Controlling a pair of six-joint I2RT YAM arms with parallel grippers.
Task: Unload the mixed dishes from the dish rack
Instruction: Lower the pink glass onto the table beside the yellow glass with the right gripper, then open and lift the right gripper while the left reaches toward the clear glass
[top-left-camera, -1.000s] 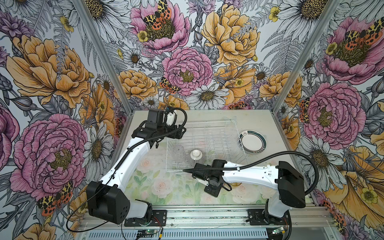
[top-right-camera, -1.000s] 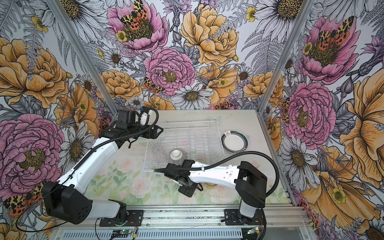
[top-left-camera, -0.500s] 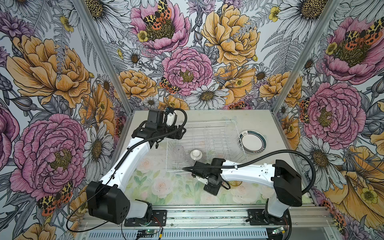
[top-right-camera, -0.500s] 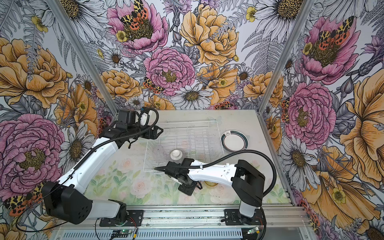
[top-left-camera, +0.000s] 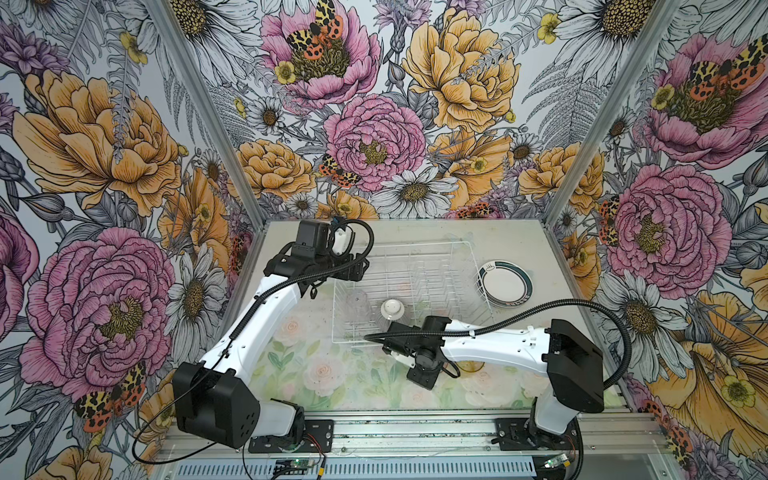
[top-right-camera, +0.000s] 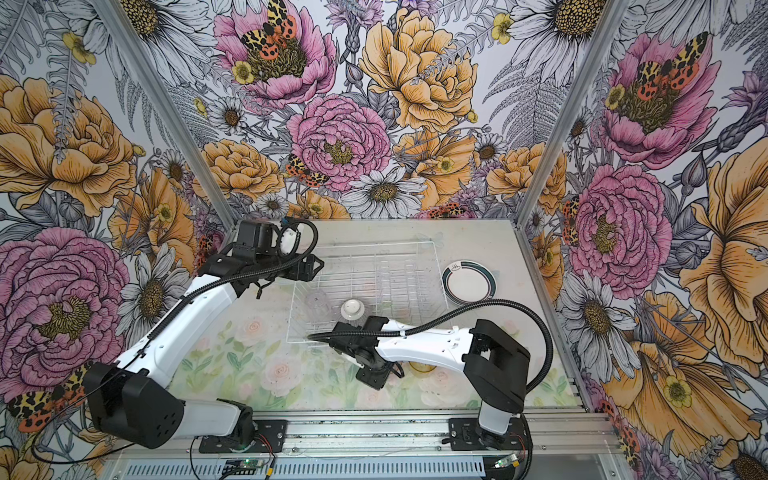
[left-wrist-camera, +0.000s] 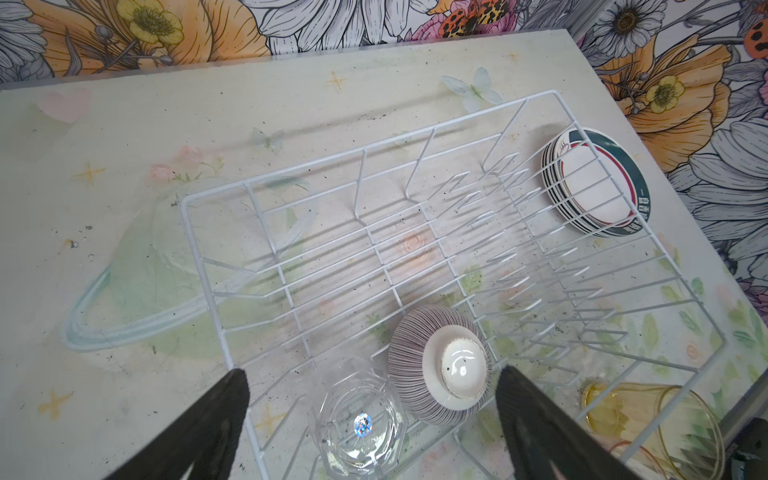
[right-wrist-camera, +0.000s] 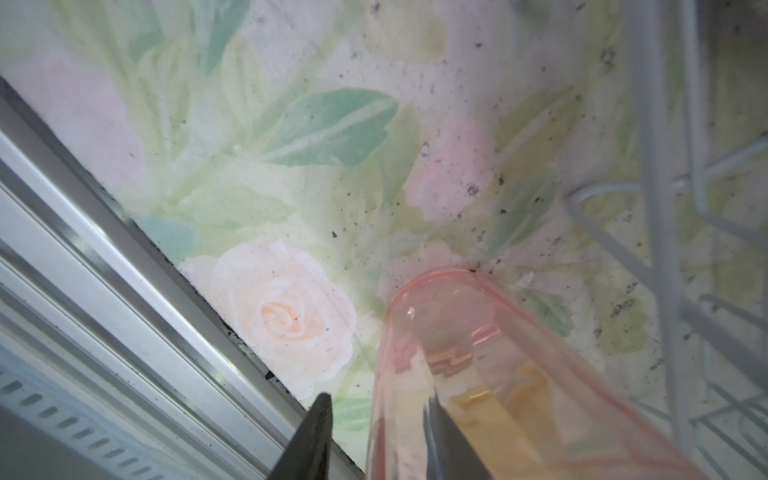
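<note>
Floral mat (right-wrist-camera: 291, 166) lies under right claw (right-wrist-camera: 377, 397), part-open, one finger inside lengthwise-aligned pink tumbler (right-wrist-camera: 519, 353); left claw (left-wrist-camera: 372, 370) gapes empty.

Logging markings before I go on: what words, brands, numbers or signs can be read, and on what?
Top plate, teal rim: white lettering, too blurred to read.
Same rim: small white steaming-cup emblem, no words.
Dish rack, bowl: no markings visible; clear tumbler: small blue sticker on base, no readable words.
</note>
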